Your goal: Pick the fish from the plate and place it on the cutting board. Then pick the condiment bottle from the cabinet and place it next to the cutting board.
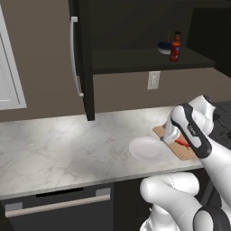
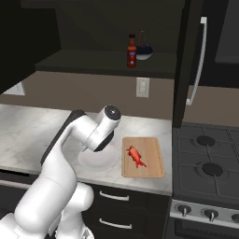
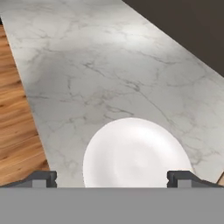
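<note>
- The cabinet door (image 1: pixel 83 58) stands swung open, edge-on in the left base view, its long silver handle (image 1: pixel 74 56) running vertically down it.
- The marble worktop (image 1: pixel 58 144) runs from the left toward the stove (image 2: pixel 205 163), which sits beyond the worktop's right end.
- The white plate (image 1: pixel 146 150) lies flat near the worktop's front edge, bare, just left of the cutting board and close to touching it.
- The gripper (image 3: pixel 112 178) hangs over the plate's near rim, looking down at it; its two dark fingertips (image 3: pixel 41 178) stand wide apart with nothing between them.
- The cutting board (image 2: pixel 149 161) lies flat at the worktop's right end, its long side reaching the front edge, just beside the stove.
- The red-orange fish (image 2: pixel 135 155) lies on the board, on its left half, well clear of the plate.
- Inside the dark cabinet (image 2: pixel 107 60), the red condiment bottle (image 2: pixel 132 51) stands upright on the inner shelf, black cap on top.
- A dark blue bowl (image 2: pixel 144 50) sits on the same shelf just beside the bottle, toward the back.
- A wall outlet (image 2: pixel 142 87) is set in the backsplash under the shelf.
</note>
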Controlling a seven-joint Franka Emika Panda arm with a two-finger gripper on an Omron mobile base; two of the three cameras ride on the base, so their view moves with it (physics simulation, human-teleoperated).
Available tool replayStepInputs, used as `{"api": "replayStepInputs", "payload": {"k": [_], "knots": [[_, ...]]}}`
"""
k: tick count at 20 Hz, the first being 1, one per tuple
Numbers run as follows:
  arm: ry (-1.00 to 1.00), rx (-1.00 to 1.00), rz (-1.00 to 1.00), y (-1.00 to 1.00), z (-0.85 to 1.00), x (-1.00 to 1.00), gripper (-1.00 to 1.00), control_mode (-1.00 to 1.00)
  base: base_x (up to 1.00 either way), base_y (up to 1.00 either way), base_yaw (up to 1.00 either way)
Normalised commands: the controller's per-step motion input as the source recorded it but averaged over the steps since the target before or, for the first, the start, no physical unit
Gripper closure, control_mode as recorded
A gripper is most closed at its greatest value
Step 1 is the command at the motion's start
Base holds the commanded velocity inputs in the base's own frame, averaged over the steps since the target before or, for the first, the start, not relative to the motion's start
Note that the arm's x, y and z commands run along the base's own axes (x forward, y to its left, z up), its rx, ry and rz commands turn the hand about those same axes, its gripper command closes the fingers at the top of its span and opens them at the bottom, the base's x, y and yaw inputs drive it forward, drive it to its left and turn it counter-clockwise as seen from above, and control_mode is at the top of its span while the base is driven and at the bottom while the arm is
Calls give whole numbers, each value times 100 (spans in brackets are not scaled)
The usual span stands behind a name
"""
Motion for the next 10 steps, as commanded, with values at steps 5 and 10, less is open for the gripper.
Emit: {"api": "replayStepInputs", "payload": {"k": [5, 10], "knots": [[0, 9, 0, 15, 18, 0, -100, -100, 0, 0, 0], [0, 8, 0, 16, 16, 0, -100, -100, 0, 0, 0]]}}
